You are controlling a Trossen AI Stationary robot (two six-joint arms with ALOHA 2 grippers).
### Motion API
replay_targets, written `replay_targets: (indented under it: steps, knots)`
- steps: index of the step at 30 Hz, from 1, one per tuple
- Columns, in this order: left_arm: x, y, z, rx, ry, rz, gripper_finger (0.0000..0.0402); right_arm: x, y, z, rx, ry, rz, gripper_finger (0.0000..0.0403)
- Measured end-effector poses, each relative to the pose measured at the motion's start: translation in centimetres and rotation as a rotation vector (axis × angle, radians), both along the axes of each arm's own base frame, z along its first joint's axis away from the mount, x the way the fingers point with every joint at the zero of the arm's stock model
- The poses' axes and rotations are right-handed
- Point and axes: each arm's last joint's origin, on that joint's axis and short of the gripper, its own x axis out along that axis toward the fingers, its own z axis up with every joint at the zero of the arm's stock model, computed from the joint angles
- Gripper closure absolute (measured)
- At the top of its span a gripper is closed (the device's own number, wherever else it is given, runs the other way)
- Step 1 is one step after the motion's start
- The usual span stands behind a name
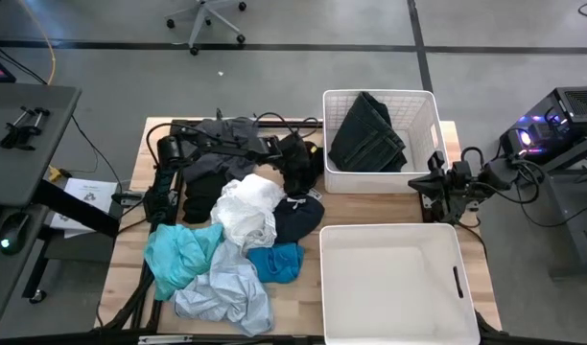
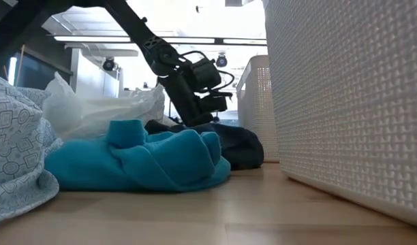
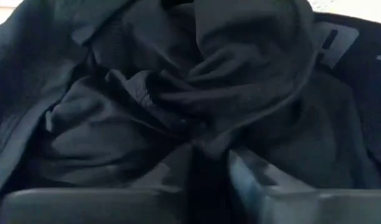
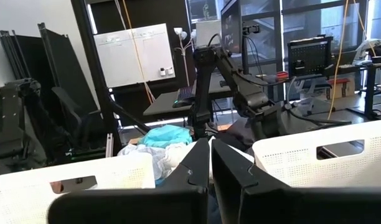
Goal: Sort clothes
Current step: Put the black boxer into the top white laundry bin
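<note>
My left hand (image 1: 295, 171) is down in the clothes (image 1: 238, 230) heaped on the bench (image 1: 303, 297), fingers pinching a black fold. I judge it could drag neighbouring garments along. My right hand (image 4: 210, 155) is closed, empty, between the bins.

My left arm reaches from its base at the left edge across the back of the surface, elbow bent, wrist pitched downward. Its tool (image 1: 298, 168) is low, pressed into black cloth (image 3: 178, 106), and its two fingers (image 3: 265, 190) stand close together with a fold of that cloth caught in the narrow gap between them. My right arm is folded up at the right edge of the surface, waiting, wrist roughly level and pointed back toward the left arm. Its tool (image 4: 210, 158) has both fingers pressed together, gripping nothing.
</note>
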Motion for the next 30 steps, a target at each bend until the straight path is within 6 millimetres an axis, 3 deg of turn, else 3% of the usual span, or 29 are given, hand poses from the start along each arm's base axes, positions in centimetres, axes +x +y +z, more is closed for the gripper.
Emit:
replay_targets:
  steps: [2,6,9,14,19,25,30]
  knots:
    - [0.0,0.0,0.0,-0.005,0.002,0.006,0.0388,0.0,0.0,0.0,0.000,0.000,0.001,0.0398]
    - [-0.1,0.0,0.5,-0.017,0.010,0.022,0.0393,0.0,0.0,0.0,0.000,0.000,0.001,0.0398]
    - [-0.3,-0.1,2.1,-0.023,0.028,0.012,0.0398,0.0,0.0,0.0,0.000,0.000,0.001,0.0398]
    - [-0.7,-0.4,7.7,0.029,-0.052,-0.025,0.0400,0.0,0.0,0.0,-0.002,0.002,0.002,0.0398]
    - [-2.6,-0.5,13.6,0.114,-0.187,-0.017,0.0401,0.0,0.0,-0.1,-0.004,0.006,0.002,0.0398]
    - [-4.9,-0.6,20.5,0.178,-0.477,0.059,0.0401,0.0,0.0,-0.1,-0.006,0.009,0.002,0.0398]
    - [-5.1,-1.3,24.9,0.078,-0.840,0.050,0.0401,0.0,0.0,-0.1,-0.008,0.011,0.002,0.0398]
